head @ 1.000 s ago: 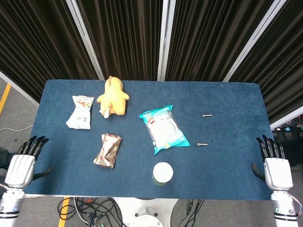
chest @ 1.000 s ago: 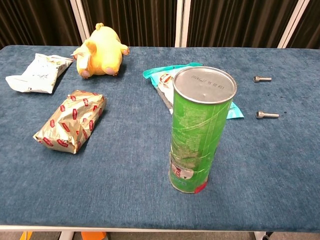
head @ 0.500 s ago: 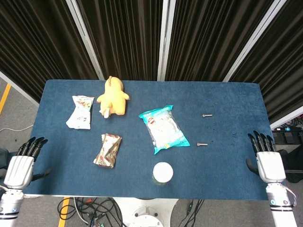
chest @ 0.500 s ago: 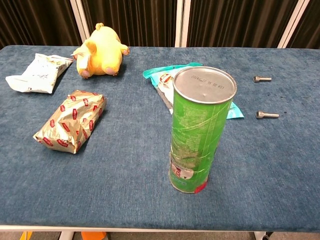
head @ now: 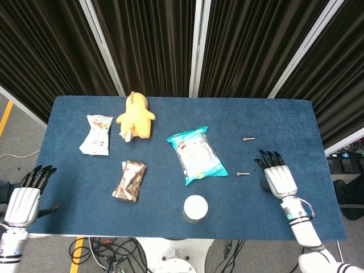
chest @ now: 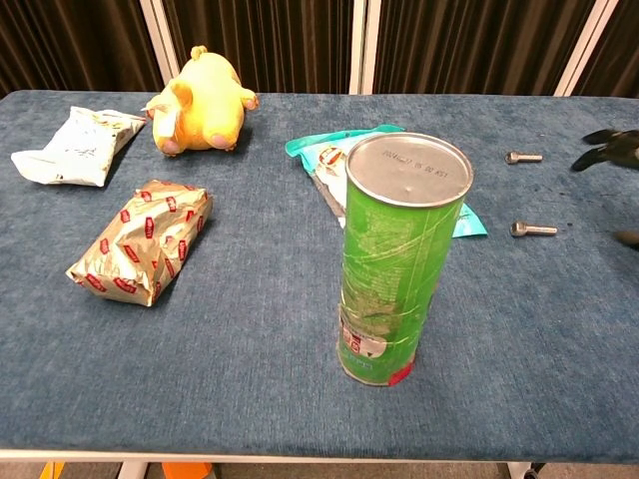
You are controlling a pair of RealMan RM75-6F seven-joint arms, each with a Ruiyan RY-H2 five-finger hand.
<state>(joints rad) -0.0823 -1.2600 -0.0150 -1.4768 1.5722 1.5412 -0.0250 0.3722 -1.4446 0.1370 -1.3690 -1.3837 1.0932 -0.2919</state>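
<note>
— Right hand (head: 278, 179)?
— Down at the table (head: 296, 131) top, fingers (chest: 605, 150) spread apart, nothing in them. Sat just right of the near bolt (head: 243, 173), not touching it. Showed only as dark fingertips at the right edge of the chest view.
— And the far bolt (head: 248, 139)?
— Lay further back, just off the hand's fingertips, near the teal bag (head: 197, 154).
— Left hand (head: 25, 199)?
— Hung off the table's near left corner, fingers straight and apart, holding nothing. Stayed out of the chest view altogether.
— Nearest to it?
— White packet, well apart, flat on the cloth. In front of that, a gold wrapper, and behind it a yellow plush (head: 136, 116) on its side.
— The can (chest: 393, 257)?
— Stood upright at the near edge, green, foil top sealed, just in front of the teal bag. Blocked part of the bag in the chest view.
— Anything touching anything?
— Couldn't tell for can and bag from the chest view; seen apart from the head view. Everything else lay clear of its neighbours.
</note>
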